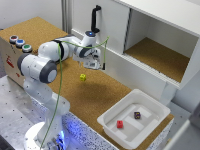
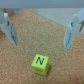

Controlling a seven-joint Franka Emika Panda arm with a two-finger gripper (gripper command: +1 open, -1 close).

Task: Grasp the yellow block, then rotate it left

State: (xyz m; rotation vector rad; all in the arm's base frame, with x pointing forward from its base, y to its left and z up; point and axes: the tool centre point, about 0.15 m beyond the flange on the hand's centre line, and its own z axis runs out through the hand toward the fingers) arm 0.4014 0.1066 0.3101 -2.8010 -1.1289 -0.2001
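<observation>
The yellow block (image 1: 82,77) is a tiny bright cube resting on the cork tabletop (image 1: 100,95), in the middle of the exterior view. My gripper (image 1: 93,65) hangs above it and slightly toward the exterior view's right, not touching it. In the wrist view the yellow block (image 2: 40,64) shows a dark letter mark on its upper face and lies on the cork. My gripper (image 2: 42,31) is open there, with the fingers (image 2: 9,29) spread wide and nothing between them.
A white tray (image 1: 151,111) at the exterior view's lower right holds a red cube (image 1: 120,124) and a dark maroon cube (image 1: 137,115). A white shelf unit (image 1: 155,45) with a cork floor stands behind. Coloured buttons (image 1: 20,43) sit on a box at the left.
</observation>
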